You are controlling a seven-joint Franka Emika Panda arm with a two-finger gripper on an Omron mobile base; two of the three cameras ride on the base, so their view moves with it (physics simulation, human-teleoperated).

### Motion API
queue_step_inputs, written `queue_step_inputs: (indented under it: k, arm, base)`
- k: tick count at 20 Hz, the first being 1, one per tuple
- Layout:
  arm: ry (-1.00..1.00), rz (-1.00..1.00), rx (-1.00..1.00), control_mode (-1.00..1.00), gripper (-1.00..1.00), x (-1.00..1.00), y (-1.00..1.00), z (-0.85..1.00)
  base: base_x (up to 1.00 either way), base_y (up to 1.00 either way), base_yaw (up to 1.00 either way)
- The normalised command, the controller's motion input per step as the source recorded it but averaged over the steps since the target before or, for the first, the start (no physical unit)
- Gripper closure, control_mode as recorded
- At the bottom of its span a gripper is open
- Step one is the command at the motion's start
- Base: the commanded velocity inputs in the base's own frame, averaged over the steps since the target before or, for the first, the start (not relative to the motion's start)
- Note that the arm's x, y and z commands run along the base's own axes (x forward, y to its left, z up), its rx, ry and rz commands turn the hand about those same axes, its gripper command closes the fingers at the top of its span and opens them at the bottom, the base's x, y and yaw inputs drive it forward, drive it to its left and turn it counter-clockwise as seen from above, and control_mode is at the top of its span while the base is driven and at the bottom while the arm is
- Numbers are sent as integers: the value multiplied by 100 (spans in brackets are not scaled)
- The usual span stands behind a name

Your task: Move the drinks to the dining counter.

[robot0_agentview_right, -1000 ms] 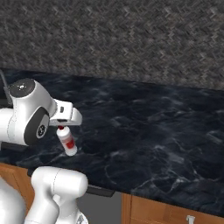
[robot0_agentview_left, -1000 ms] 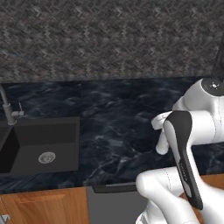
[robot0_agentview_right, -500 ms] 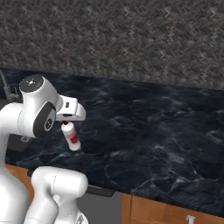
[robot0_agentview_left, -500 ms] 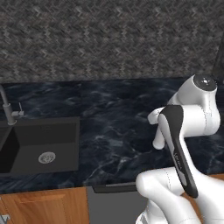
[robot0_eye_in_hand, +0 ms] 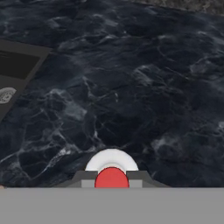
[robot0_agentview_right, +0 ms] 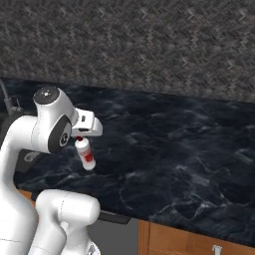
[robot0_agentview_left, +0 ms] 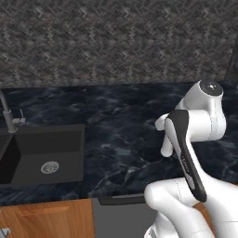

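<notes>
The gripper point(robot0_agentview_right: 81, 138) is clenched on the red cap of a slim white bottle point(robot0_agentview_right: 86, 154), which hangs below it, tilted slightly, its base over the dining counter point(robot0_agentview_right: 179, 149); whether the base touches the stone is not clear. The bottle carries a red mark on its side. From the hand's own camera, the red cap point(robot0_eye_in_hand: 111, 178) sits pinched between the two dark fingertips point(robot0_eye_in_hand: 83, 177), with the white shoulder of the bottle ringing it and the black-blue marbled stone spread out beneath. The white arm rises from its base at the counter's front edge, bends at a rounded elbow, and reaches forward with the hand pointing down over the counter. In the left base camera the bottle shows as a pale shape point(robot0_agentview_left: 165, 146) just beside the arm's dark-striped forearm. The dark built-in sink point(robot0_agentview_left: 44, 153) lies well apart to the left, with a steel faucet point(robot0_agentview_left: 6, 111) at its back corner.
</notes>
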Motion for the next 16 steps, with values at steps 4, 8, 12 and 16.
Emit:
queue_step_inputs:
  k: [4, 8, 12, 16]
  arm:
    - [0, 1, 0, -100, 100, 19, -3, -27]
    - [0, 1, 0, -100, 100, 20, -1, -28]
    - [0, 0, 0, -100, 100, 22, 0, -31]
    - [0, 0, 0, -100, 100, 22, 0, -32]
  base:
    - [0, 0, 0]
    - [0, 0, 0]
    - [0, 0, 0]
    - [0, 0, 0]
